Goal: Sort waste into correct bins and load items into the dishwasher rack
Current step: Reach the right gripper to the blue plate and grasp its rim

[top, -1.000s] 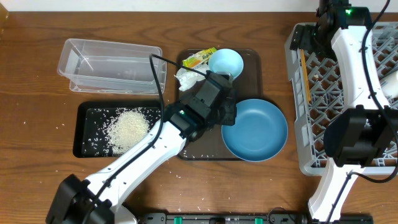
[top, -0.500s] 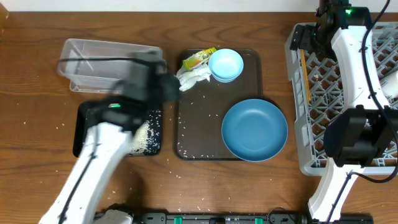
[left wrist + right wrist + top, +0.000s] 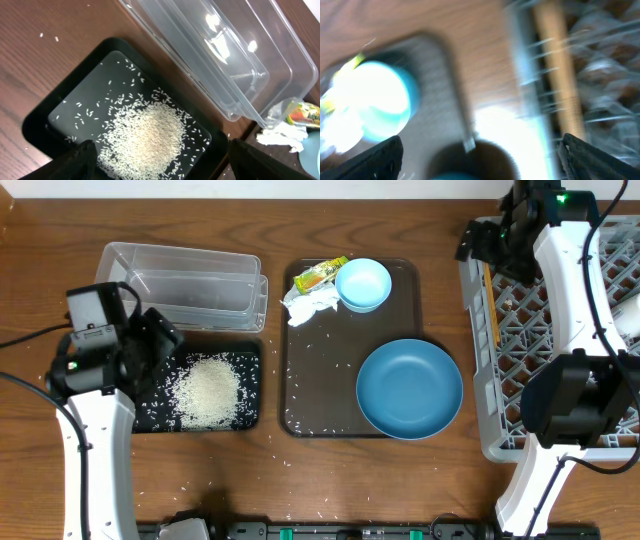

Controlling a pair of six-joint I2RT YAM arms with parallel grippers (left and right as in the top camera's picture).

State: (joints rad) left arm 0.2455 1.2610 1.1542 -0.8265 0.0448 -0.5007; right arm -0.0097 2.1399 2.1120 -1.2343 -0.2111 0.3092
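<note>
Above the black tray (image 3: 75,95) of rice (image 3: 150,135), my left gripper (image 3: 162,162) stands wide open, empty; right gripper (image 3: 480,155) likewise. Napkin (image 3: 312,304) sits against bowl (image 3: 363,283) and wrapper (image 3: 320,274): pinching carelessly may drag both.

Your left arm no longer reaches across the brown tray (image 3: 320,380). It has swung back to your left, and its claw (image 3: 160,162) now hangs over the black tray (image 3: 140,420) and its rice pile (image 3: 208,388). The fingers, nearly closed a second ago, stand wide apart. The napkin (image 3: 310,305) and the blue plate (image 3: 410,388) now show uncovered. Your right claw (image 3: 478,242) has shifted slightly by the rack (image 3: 480,430) corner.
</note>
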